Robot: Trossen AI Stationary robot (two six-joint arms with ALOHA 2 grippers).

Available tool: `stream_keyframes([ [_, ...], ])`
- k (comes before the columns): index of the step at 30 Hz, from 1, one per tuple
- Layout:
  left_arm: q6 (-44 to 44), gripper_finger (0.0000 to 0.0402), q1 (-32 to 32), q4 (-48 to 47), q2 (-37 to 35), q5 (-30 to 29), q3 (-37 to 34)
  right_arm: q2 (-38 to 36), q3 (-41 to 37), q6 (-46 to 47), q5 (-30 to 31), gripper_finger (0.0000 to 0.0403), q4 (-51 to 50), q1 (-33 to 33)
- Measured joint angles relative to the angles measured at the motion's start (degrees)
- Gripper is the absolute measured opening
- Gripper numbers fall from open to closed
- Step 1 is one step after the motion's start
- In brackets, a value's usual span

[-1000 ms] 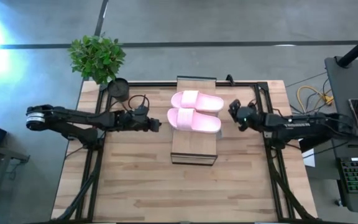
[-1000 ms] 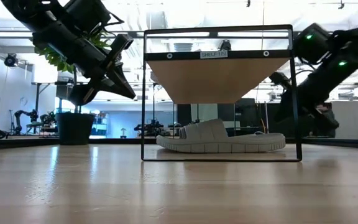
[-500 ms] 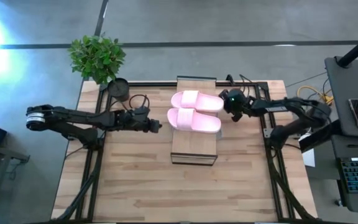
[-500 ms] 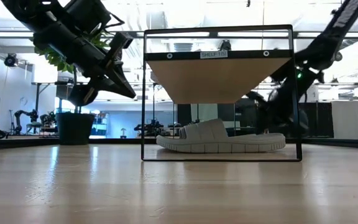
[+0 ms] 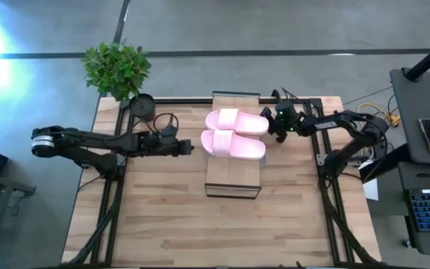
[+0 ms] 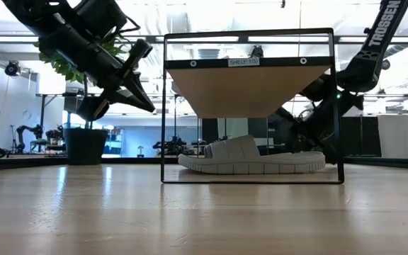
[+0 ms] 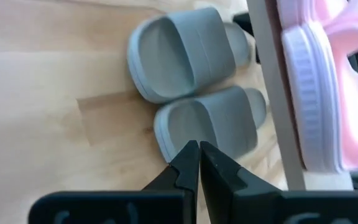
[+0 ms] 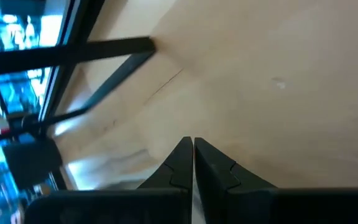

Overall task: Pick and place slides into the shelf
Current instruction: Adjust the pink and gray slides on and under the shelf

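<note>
Shelf [image 5: 233, 182] bears two pink slides [image 5: 234, 132] atop, two grey-green slides [image 7: 194, 93] beneath; both hands pressed together.

Grey-green slides [image 6: 250, 161] under shelf [image 5: 234, 181], half-hidden.

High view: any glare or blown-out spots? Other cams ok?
High view: bright flare at the left edge on the floor; pink slides read clean. Low view: backlit, ceiling lights washed out, arms silhouetted. Left wrist view: pink slide blurred, grey slides sharper. Right wrist view: soft, blue-lit room at one side.

2 dark arms, black cables looped alongside, white TROSSEN lettering, green indicator light.
</note>
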Motion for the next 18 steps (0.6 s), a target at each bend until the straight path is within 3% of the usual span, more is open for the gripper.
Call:
stream_keyframes([
  [9,-0.1,0.0,2.2,0.0,0.0,-1.3,-0.1,-1.8,0.0,-8.6,-7.9,0.0009,-1.0,-0.3],
  [18,-0.1,0.0,4.6,0.0,0.0,-1.6,-0.1,-2.4,0.0,-12.4,-8.8,0.0009,-5.8,-0.1],
])
